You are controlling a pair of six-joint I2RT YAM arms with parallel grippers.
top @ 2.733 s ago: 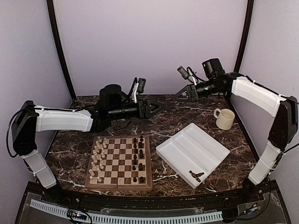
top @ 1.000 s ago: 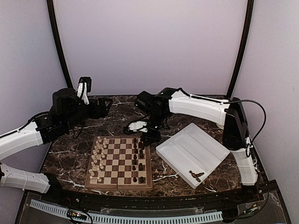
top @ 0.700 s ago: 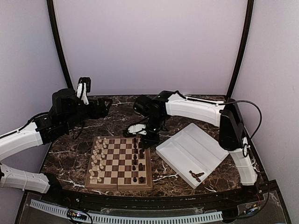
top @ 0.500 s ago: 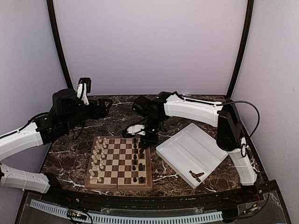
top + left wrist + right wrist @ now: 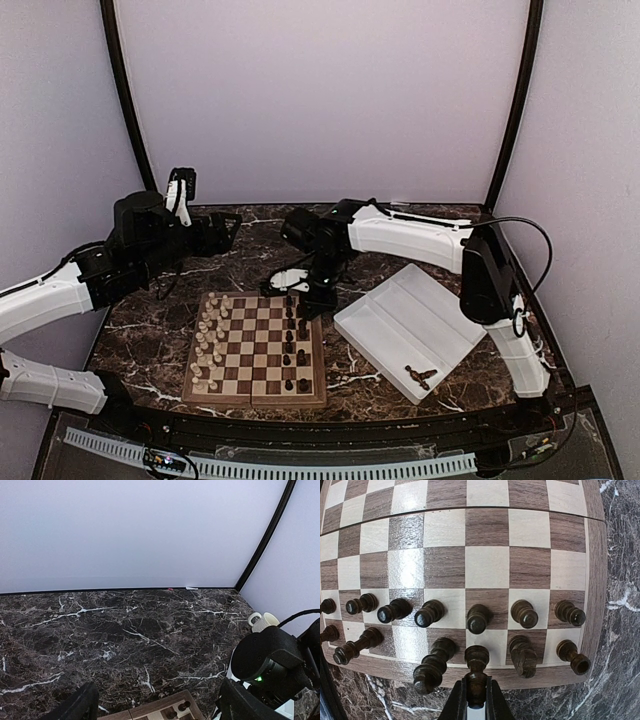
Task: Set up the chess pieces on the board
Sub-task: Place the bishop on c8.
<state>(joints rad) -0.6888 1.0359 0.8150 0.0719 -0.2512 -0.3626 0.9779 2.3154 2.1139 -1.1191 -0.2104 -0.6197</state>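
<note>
The board lies at the near left of the table, with cream chess pieces in two columns on its left side and dark ones on its right side. My right gripper hangs over the board's far right corner. In the right wrist view it is shut on a dark piece, whose top is over a cream square in the edge row between two dark neighbours. My left gripper is open and empty above the bare table behind the board; in the left wrist view only a bit of the board shows low between its fingers.
A white tray lies right of the board, with a few loose dark pieces in its near corner. A cream mug stands at the back right, hidden by the right arm in the top view. Walls close off three sides.
Since the earliest frame the right arm has swung over to the board's far right corner and the left arm has pulled back left. Over the last second the right gripper crept slightly left.
</note>
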